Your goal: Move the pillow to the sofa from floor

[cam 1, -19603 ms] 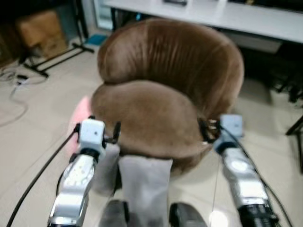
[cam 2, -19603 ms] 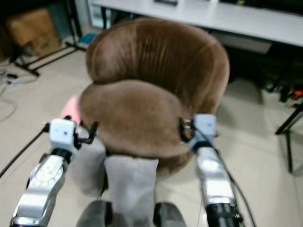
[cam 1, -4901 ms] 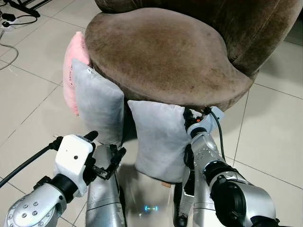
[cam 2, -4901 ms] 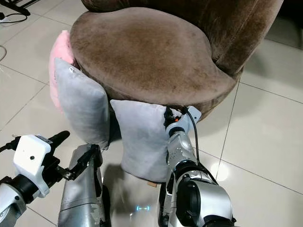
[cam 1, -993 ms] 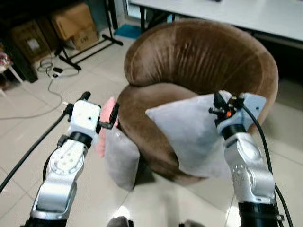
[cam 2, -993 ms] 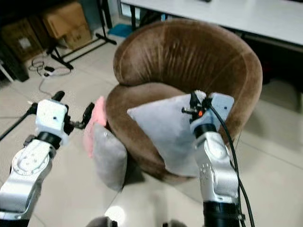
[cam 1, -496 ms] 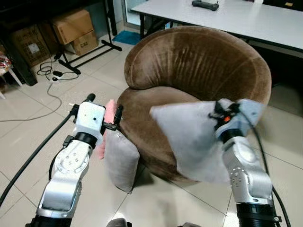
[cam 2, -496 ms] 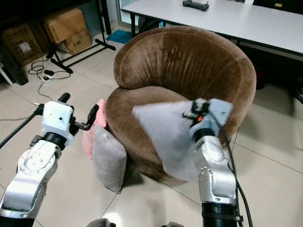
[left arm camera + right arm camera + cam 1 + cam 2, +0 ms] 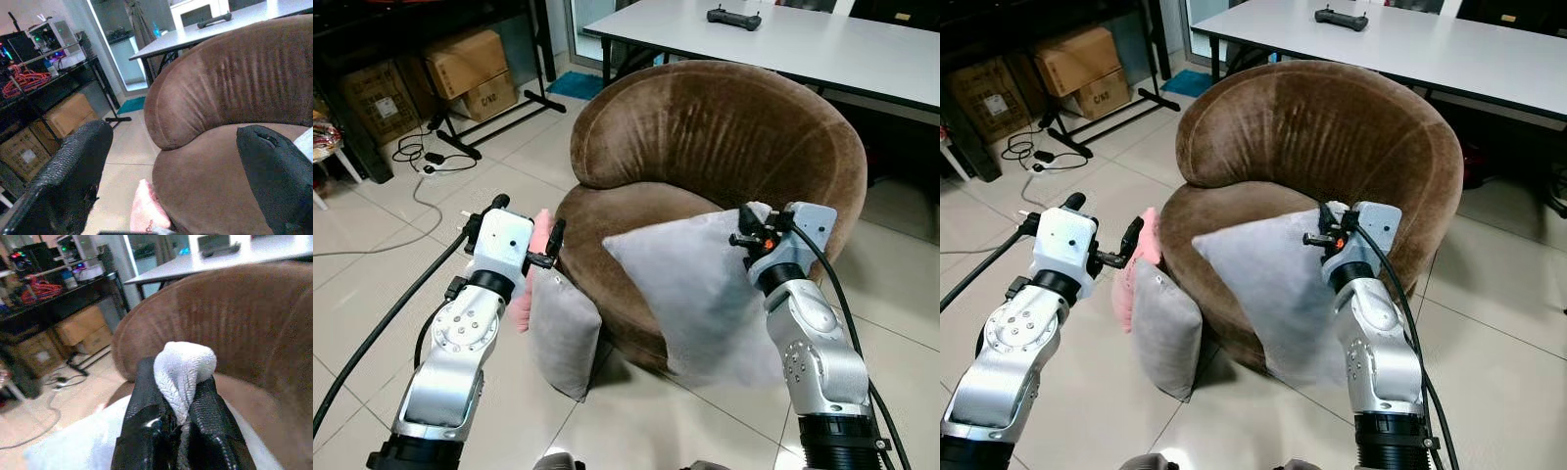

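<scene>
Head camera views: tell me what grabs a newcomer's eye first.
The big brown round sofa in the middle. In front of it, the right end effector holds a grey pillow by its corner, hanging over the seat's front edge. A second grey pillow stands on the floor against the sofa's left side.

The floor [image 9: 372, 284] is made of pale glossy tiles. A round brown sofa chair [image 9: 724, 137] stands on it, near a white table [image 9: 822, 44] at the far side. A grey pillow [image 9: 563, 333] stands upright on the floor and leans against the front left of the sofa chair. A pink pillow [image 9: 530, 269] stands just behind it, also against the chair. Near the far left edge, cardboard boxes [image 9: 465, 64] rest on the floor under a dark shelf. Black cables [image 9: 416, 162] lie on the tiles beside a black stand base [image 9: 494, 108].
</scene>
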Tool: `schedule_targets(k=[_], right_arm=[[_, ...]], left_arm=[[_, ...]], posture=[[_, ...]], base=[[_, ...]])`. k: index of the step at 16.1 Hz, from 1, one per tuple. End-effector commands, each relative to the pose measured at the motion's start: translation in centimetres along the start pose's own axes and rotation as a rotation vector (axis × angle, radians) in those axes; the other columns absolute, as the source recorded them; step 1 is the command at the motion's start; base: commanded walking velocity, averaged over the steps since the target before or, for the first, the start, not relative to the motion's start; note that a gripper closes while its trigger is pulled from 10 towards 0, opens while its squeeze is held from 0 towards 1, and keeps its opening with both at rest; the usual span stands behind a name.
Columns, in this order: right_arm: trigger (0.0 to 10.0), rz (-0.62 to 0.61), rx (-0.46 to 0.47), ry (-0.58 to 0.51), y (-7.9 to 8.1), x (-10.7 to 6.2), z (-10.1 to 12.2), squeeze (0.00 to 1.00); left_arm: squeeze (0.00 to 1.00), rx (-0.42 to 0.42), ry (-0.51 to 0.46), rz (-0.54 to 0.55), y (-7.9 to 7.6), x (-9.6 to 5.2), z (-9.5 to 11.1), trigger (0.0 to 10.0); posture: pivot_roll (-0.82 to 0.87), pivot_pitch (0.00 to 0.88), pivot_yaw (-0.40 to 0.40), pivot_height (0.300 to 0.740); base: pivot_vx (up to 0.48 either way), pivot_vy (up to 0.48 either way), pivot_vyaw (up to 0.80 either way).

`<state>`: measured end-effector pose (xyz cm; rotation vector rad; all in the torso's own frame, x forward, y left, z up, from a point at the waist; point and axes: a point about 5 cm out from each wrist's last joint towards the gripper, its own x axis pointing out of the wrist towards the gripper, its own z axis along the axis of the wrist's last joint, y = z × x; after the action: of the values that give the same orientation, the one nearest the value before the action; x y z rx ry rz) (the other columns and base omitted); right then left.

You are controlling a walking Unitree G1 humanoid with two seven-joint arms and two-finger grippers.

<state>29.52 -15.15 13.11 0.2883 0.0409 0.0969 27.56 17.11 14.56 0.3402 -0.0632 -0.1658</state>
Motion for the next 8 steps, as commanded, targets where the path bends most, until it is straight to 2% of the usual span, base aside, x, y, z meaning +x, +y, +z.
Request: schedule_targets(k=[1,2,4,5,8], right_arm=[[10.0,0.067,0.052,-0.043,0.79,0.38,1.47,0.0],[10.0,0.07,0.053,-0.043,0.81,0.42,1.5,0.0],[10.0,0.059,-0.025,-0.046,0.4,0.86,1.69,0.0],[10.0,0.055,-0.045,-0.051,0.34,0.88,1.79,0.0],[10.0,0.065,-0.077,-0.07,0.02,1.04,1.9,0.0]], left_arm=[[0.0,0.004,-0.003,0.017,0.08,-0.02,-0.02,10.0],[0.0,0.002,-0.003,0.02,0.08,-0.03,-0.03,10.0],[0.0,-0.003,-0.003,0.045,-0.01,-0.33,-0.13,10.0],[0.0,-0.002,-0.004,0.046,-0.04,-0.39,-0.15,10.0],[0.0,0.014,-0.014,0.057,-0.23,-0.74,-0.05,10.0]], posture=[[0.04,0.0,-0.004,0.74],[0.04,0.0,-0.004,0.74],[0.04,0.0,-0.057,0.74],[0.04,0.0,-0.057,0.74],[0.06,0.0,-0.092,0.74]], base=[[0.0,0.0,0.0],[0.0,0.0,0.0],[0.0,0.0,0.0],[0.0,0.0,0.0],[0.0,0.0,0.0]])
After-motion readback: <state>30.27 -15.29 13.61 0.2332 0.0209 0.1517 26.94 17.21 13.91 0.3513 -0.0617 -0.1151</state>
